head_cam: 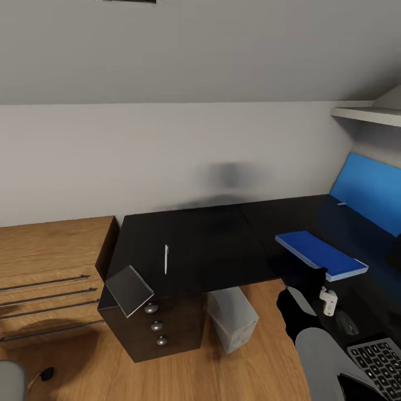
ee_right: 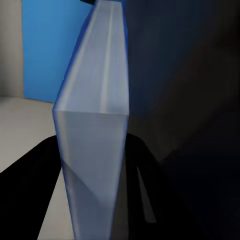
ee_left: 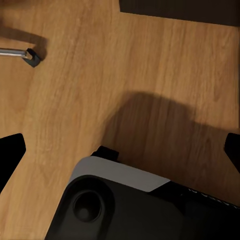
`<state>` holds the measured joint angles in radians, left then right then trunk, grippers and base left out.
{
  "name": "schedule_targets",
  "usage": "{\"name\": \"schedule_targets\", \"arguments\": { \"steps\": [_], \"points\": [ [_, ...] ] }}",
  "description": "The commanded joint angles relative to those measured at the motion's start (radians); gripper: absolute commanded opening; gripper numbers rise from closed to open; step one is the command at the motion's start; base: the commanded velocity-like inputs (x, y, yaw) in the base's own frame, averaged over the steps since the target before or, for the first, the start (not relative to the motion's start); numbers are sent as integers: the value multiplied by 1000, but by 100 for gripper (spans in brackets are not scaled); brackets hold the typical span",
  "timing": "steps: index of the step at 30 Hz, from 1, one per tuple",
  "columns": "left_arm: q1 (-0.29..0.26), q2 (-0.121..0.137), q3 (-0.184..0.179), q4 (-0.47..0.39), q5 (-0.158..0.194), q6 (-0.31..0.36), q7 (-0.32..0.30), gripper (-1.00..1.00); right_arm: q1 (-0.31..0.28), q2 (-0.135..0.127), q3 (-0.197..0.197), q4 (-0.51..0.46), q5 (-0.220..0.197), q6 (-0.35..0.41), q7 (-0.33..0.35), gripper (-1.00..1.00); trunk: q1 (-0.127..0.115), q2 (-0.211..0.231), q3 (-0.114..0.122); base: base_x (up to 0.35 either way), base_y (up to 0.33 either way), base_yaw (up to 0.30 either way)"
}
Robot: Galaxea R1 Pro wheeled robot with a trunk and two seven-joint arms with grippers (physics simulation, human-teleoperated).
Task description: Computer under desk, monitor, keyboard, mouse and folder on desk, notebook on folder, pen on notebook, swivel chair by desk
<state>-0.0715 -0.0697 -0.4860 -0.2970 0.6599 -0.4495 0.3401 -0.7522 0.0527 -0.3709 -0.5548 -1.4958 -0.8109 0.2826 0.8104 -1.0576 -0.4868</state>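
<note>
No text, label, brand, number or sign can be read in any of the views. The keyboard [head_cam: 377, 362], below the right gripper's fingers in the head view, shows dark keys, but their legends are too small to make out. The blue folder [head_cam: 321, 254], held between those fingers, has a plain cover and blank page edges. On the robot's base [ee_left: 150, 210], seen beyond the left fingers, a row of faint marks sits on the dark casing, too blurred to read.

Pale wall [head_cam: 111, 156], wood floor [head_cam: 223, 373], oak dresser [head_cam: 50, 278] alongside.
</note>
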Motion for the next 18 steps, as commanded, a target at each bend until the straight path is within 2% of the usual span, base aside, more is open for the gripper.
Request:
{"name": "schedule_targets", "arguments": {
  "steps": [1,7,13,18],
  "points": [
    [-1,0,-8,-1,4,-3,8,100,-1,1,-3,0,-10,-1,10,-100,0,-1,0,0,0,-229],
    [-1,0,-9,-1,4,-3,8,100,-1,0,-3,1,-13,1,9,-100,0,-1,3,0,0,-204],
    [-1,-1,-9,-1,4,-3,8,100,-1,-1,-3,1,-14,7,9,-100,0,-1,4,0,0,-32],
    [-1,-1,-9,-1,4,-3,9,100,-1,-1,-3,2,-14,8,9,-100,19,-36,-11,0,0,-2]
  ]
}}
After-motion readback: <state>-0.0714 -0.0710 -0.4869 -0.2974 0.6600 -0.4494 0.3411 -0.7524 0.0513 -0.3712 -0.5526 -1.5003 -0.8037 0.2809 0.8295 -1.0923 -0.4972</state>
